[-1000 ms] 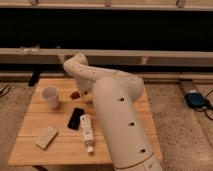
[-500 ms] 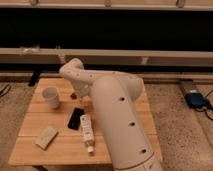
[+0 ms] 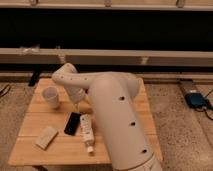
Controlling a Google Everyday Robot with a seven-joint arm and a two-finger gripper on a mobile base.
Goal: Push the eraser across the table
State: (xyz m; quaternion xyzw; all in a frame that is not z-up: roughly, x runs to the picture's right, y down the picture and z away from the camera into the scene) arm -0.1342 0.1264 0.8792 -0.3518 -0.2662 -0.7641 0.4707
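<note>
The wooden tabletop (image 3: 40, 112) stands in front of a dark wall. The black eraser (image 3: 73, 123) lies left of its middle. A white tube (image 3: 86, 131) is just beside it at 3 o'clock. The claw (image 3: 77, 105) hangs at the eraser's 12 o'clock; I cannot tell if it is spread or closed. A tan block (image 3: 46, 137) lies at 8 o'clock and a white cup (image 3: 51, 96) at 11.

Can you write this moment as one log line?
gripper: over table, at far end of eraser | contact: unclear | eraser: flat, beside white tube
</note>
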